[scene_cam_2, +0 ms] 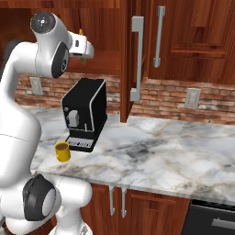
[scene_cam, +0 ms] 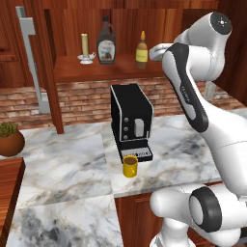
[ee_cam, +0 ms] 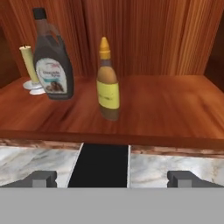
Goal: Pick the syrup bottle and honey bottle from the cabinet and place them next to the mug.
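Observation:
The syrup bottle [scene_cam: 106,43] [ee_cam: 52,65], big and dark brown with a black cap, stands upright on the cabinet shelf [scene_cam: 96,73] [ee_cam: 166,109]. To its right stands the slim amber honey bottle [scene_cam: 141,52] [ee_cam: 108,85] with its yellow pointed cap. My gripper [ee_cam: 113,177] [scene_cam: 153,52] is open and empty at shelf height. It hovers just in front of the shelf edge, facing the honey bottle and clear of it. The yellow mug [scene_cam: 130,166] [scene_cam_2: 63,151] sits on the marble counter in front of the coffee machine.
A black coffee machine [scene_cam: 130,118] [scene_cam_2: 85,110] stands on the counter below the shelf, directly under my hand. A cream candle [scene_cam: 85,48] [ee_cam: 29,68] sits left of the syrup bottle. The open cabinet door [scene_cam_2: 133,59] hangs to the right. A potted plant [scene_cam: 9,140] is far left.

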